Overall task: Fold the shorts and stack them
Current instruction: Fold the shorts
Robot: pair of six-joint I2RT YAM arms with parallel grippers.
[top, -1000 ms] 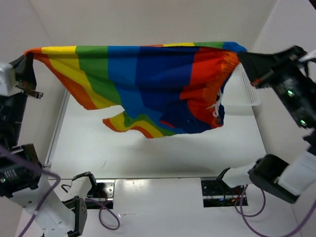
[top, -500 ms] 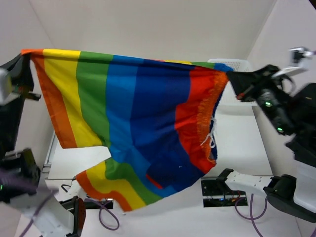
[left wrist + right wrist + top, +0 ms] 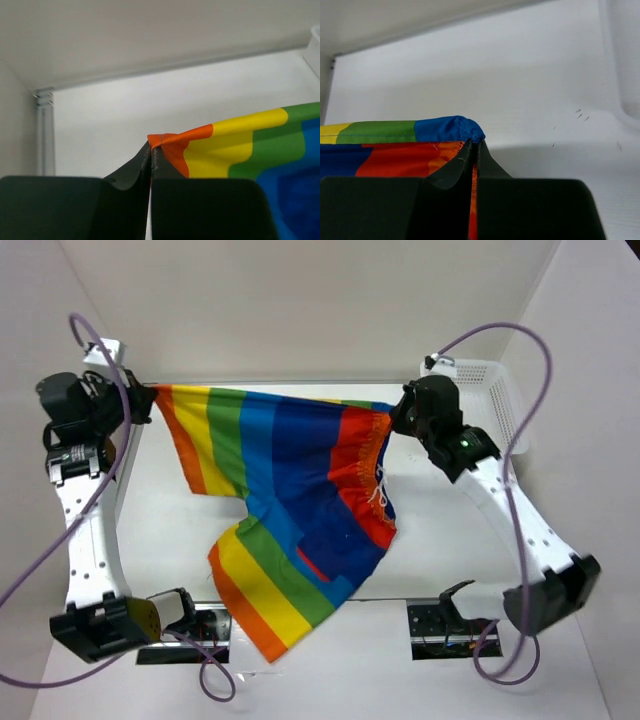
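Observation:
The rainbow-striped shorts (image 3: 280, 490) are stretched between both arms at the far side of the table, the lower leg draping down toward the near edge. My left gripper (image 3: 148, 400) is shut on the orange leg corner (image 3: 162, 141). My right gripper (image 3: 396, 412) is shut on the blue waistband corner (image 3: 465, 131). The white drawstring (image 3: 380, 495) hangs by the red waistband. In both wrist views the black fingers (image 3: 145, 165) (image 3: 462, 165) are pressed together with fabric pinched at their tips.
A white mesh basket (image 3: 495, 405) stands at the far right, just behind the right arm. White walls close in the table on the left, back and right. Purple cables (image 3: 500, 340) loop over both arms.
Both arms have swung away from the camera and down toward the far part of the table, carrying the shorts with them. The fabric now hangs lower, its bottom leg trailing over the table.

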